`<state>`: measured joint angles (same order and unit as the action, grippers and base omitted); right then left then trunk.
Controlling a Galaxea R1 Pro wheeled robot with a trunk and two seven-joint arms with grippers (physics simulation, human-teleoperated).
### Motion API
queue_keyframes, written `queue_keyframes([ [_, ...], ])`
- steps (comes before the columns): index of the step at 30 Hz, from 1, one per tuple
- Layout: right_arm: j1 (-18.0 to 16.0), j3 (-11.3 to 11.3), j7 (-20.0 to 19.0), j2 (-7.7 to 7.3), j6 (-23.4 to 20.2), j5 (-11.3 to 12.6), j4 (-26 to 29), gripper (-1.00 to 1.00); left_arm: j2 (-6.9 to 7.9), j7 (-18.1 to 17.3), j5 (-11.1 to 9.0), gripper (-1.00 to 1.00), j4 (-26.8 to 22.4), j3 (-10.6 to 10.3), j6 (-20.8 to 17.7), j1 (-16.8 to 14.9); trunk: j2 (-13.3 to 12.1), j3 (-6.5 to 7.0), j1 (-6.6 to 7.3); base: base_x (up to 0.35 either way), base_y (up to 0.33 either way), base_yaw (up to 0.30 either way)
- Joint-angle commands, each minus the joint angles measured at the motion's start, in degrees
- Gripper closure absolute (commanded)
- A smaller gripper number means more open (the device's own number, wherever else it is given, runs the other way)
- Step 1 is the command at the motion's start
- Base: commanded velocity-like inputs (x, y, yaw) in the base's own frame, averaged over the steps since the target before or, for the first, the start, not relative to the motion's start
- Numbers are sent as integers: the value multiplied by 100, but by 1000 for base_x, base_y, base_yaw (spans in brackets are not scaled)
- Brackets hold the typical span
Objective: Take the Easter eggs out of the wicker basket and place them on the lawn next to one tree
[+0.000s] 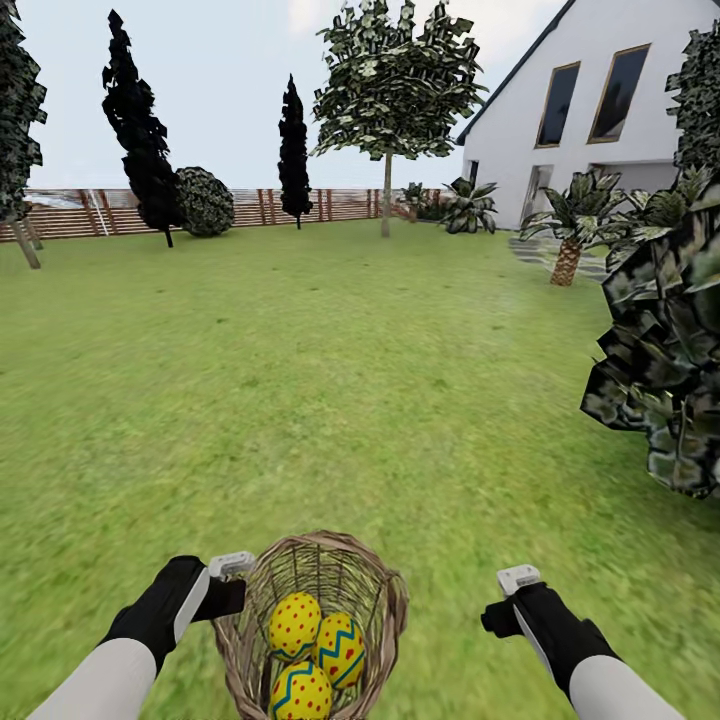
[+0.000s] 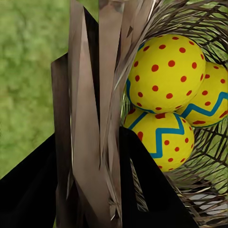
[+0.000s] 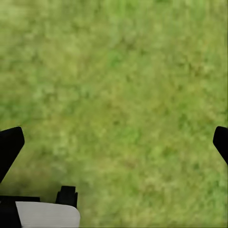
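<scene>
The brown wicker basket hangs low between my arms above the lawn. In it lie the three Easter eggs, yellow with red dots and blue zigzags. My left gripper is shut on the basket's rim. In the left wrist view the woven wall stands between its black fingers, and the eggs lie just behind. My right gripper hangs open over bare grass, to the right of the basket. A leafy tree stands far ahead.
A dark leafy bush crowds the right side close by. A short palm and a white house stand at the back right. Dark cypresses, a round shrub and a wooden fence line the far edge.
</scene>
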<state>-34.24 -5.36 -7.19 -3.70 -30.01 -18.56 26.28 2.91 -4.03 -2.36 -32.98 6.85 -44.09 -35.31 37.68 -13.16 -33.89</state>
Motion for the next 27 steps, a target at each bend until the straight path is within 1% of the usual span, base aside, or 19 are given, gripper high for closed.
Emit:
queue_keyframes([
  [1,2,-31,-59,3,-23,-78,-109,-100,-1,-10,-54,100,-7,18,-33,-4,8,-9,-2,0,0,0],
  [2,4,-28,-58,22,-22,-99,-210,-100,-1,-10,-54,100,-6,15,-30,-3,8,-9,-2,0,0,0],
  [5,5,-27,-55,33,-22,-98,-236,-100,5,-10,-54,100,-6,18,-30,-5,8,-9,-2,54,0,0],
  [7,5,-23,-48,35,20,-92,-244,-100,7,-10,-54,100,-7,17,-30,-8,8,-9,-2,271,0,0],
  [10,5,-19,-40,36,283,-89,-310,-100,15,-10,-54,100,-7,18,-30,-6,8,-9,-2,318,0,0],
  [15,15,-18,-38,40,311,-100,-507,-100,15,-10,-54,100,-7,18,-30,-6,8,-9,-2,322,0,0],
  [17,49,-12,-39,50,398,-139,-1043,-100,11,-10,-54,100,-7,18,-30,-4,8,-9,-2,322,0,0],
  [19,57,-10,-37,53,1058,-156,-1800,-100,9,-10,-54,100,-7,17,-30,-2,8,-9,-2,322,0,0],
  [21,73,-9,-32,42,1655,-129,-2424,-100,8,-10,-54,100,-7,18,-30,-8,8,-9,-2,322,0,0],
  [22,199,-9,-30,32,1876,-118,-2590,-100,8,-10,-54,100,-6,18,-30,-5,8,-9,-2,322,0,0],
  [23,387,-9,-29,29,1998,-121,-2638,-100,9,-10,-54,100,-7,18,-30,-4,8,-9,-2,322,0,0],
  [24,625,-9,-29,28,2098,-121,-2658,-100,12,-10,-54,100,-7,18,-30,-5,8,-9,-2,322,0,0],
  [26,1210,-9,-29,19,2379,-122,-2676,-100,12,-10,-54,100,-7,16,-30,-4,8,-9,-2,322,0,0],
  [27,1388,-9,-29,19,2493,-118,-2678,-100,13,-10,-54,100,-7,14,-30,-6,8,-9,-2,322,0,0],
])
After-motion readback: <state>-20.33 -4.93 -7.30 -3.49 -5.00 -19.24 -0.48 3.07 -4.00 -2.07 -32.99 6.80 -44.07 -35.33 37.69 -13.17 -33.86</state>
